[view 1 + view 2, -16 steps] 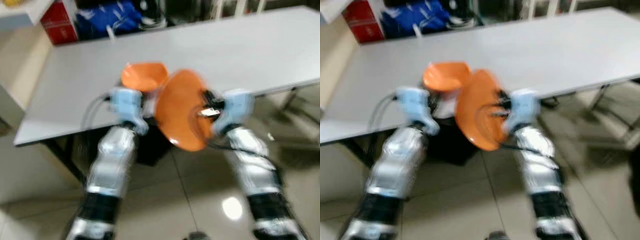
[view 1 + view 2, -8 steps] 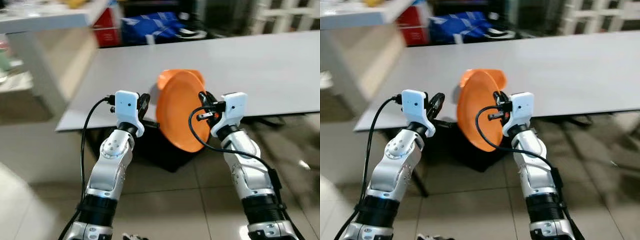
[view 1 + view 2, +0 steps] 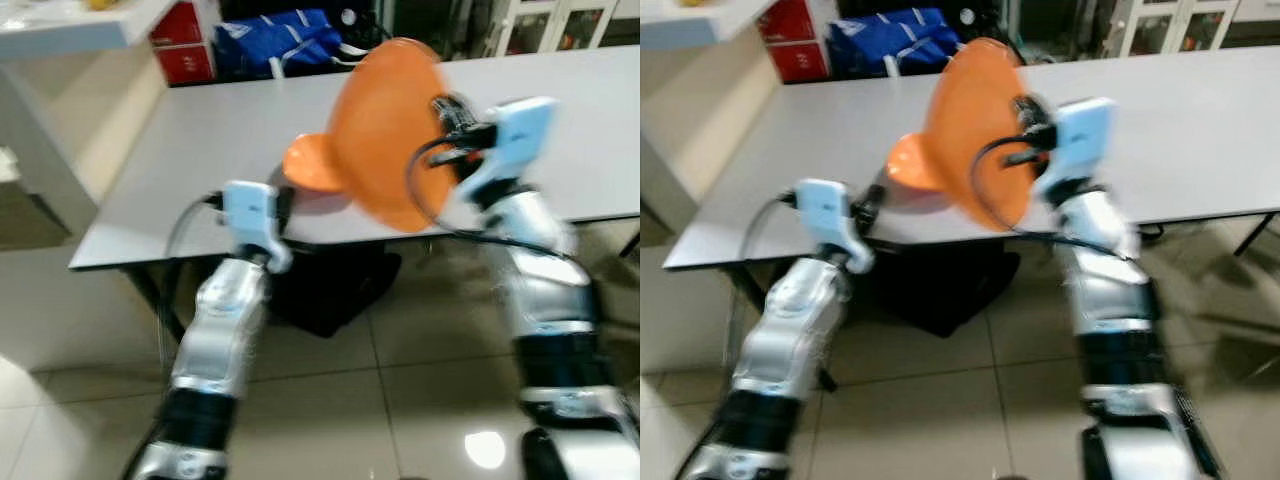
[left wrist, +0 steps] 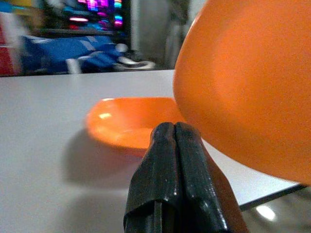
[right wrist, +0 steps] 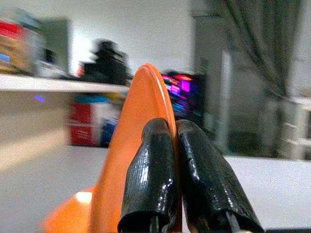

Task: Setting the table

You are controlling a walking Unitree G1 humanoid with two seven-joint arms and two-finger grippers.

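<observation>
Two silver arms end in pale blue-white wrist housings, each trailing a looping black cable; dark bands ring both forearms lower in the frame.

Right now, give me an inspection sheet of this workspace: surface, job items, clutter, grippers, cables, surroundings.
Surface: grey table, mostly bare.
Job's things: orange bowl on the table near its front edge; orange plate held on edge above it.
Clutter: nothing seen on the table.
Grippers: right gripper clamps the plate's rim; left gripper shut, empty, at the table edge.
Cables: black cable loops at the right wrist.
Surroundings: blue bag, red box behind the table; tiled floor.
</observation>
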